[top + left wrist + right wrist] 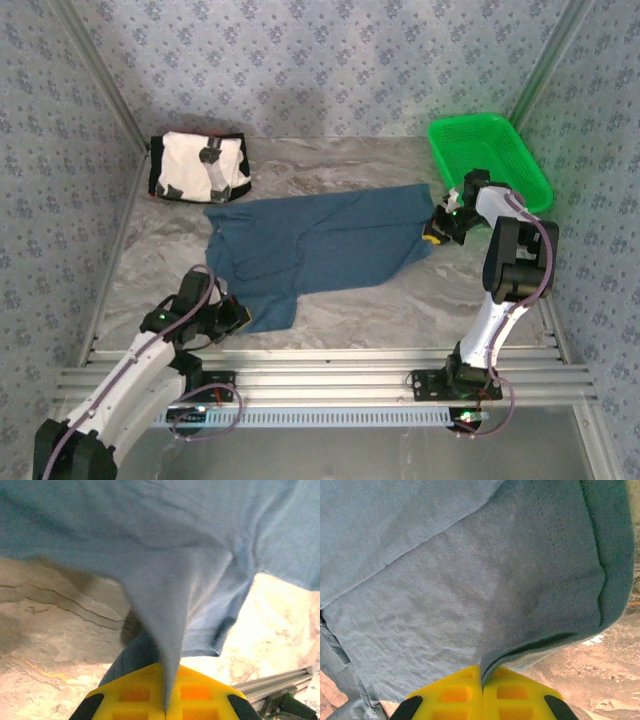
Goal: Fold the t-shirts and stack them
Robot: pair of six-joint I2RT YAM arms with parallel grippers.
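Observation:
A dark teal-blue t-shirt (320,245) lies spread across the middle of the marble table. My left gripper (232,315) is shut on its near left corner; in the left wrist view the cloth (172,625) rises in a pinched peak from between the yellow fingers (125,695). My right gripper (437,230) is shut on the shirt's far right edge, and the hemmed cloth (520,580) runs into the closed yellow fingers (520,695). A cream-white t-shirt with black edges (200,166) sits folded at the back left.
A bright green plastic basket (487,158) stands at the back right, just behind my right gripper. Metal rails (330,380) run along the table's near edge. Patterned walls close in the back and sides.

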